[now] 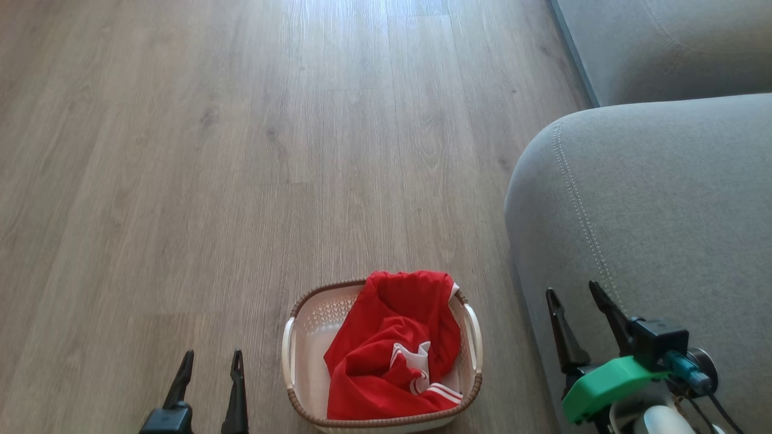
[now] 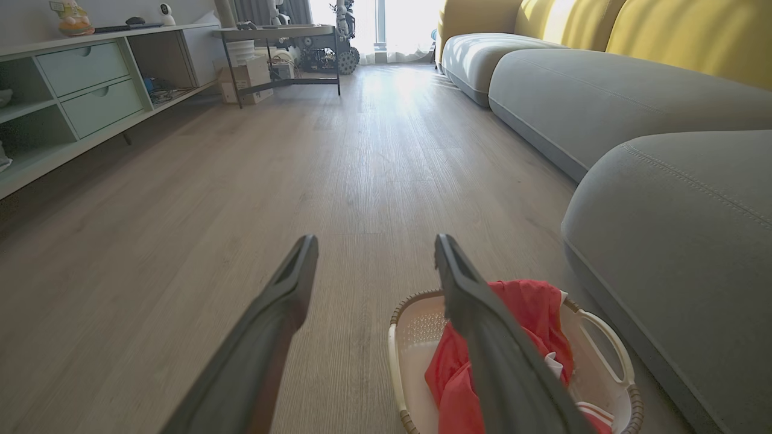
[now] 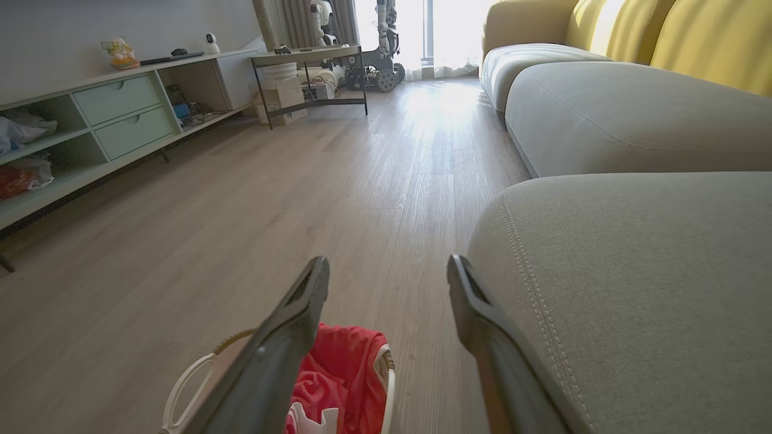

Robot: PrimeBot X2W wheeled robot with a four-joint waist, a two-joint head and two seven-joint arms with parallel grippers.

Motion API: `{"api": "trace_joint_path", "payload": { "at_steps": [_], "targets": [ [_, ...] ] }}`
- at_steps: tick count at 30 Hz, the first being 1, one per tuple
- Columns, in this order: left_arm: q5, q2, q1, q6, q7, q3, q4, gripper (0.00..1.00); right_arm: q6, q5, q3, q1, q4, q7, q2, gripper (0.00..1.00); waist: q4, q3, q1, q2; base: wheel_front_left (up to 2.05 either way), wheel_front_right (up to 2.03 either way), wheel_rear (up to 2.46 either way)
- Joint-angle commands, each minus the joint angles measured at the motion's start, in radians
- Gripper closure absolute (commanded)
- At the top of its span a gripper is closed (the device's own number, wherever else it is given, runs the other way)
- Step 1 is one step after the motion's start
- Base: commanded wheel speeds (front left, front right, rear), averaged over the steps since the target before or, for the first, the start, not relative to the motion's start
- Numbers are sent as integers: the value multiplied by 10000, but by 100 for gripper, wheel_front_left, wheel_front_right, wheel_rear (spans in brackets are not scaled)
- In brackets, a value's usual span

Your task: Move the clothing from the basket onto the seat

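In the head view, the bright red soft fabric clothing (image 1: pixel 392 346) with white trim is seen heaped in the small cream-white perforated plastic basket (image 1: pixel 310 337). The basket is set on the pale wood-plank floor (image 1: pixel 241 150), just beside the large grey upholstered seat (image 1: pixel 663 199). The left claw (image 1: pixel 212 357) is held open and empty beside the basket. The right claw (image 1: pixel 572 289), likewise spread and empty, is seen against the seat's front. Nothing is gripped, so the first pick is judged to be still to come, and a descent into the heap is called for next.

In the left wrist view, part of the clothing is covered by one finger.

In the right wrist view, the basket is cut off at the bottom edge. Whether one garment or two is heaped cannot be told.
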Motion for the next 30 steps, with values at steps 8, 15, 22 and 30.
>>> {"api": "trace_joint_path", "payload": {
  "at_steps": [8, 15, 22, 30],
  "targets": [
    [-230, 121, -561, -88, -83, 52, -145, 0, -2, -135, -173, -521, -902, -134, 26, 0, -21, 310, 0, 0, 0, 0, 0],
    [-227, 68, -1560, -352, 76, -421, 184, 0, -2, -314, -635, -868, -1829, -134, 26, 0, -95, 1466, 0, 0, 0, 0, 0],
    [-22, 16, -3048, -630, 170, -1048, 1133, 0, -2, -449, -907, -1685, -2279, -134, 26, 0, -339, 3136, 0, 0, 0, 0, 0],
    [271, -52, -5036, -1054, 268, -2079, 3382, 0, -2, -506, -800, -2854, -2700, -134, 26, 0, -858, 5151, 0, 0, 0, 0, 0]
  ]
}}
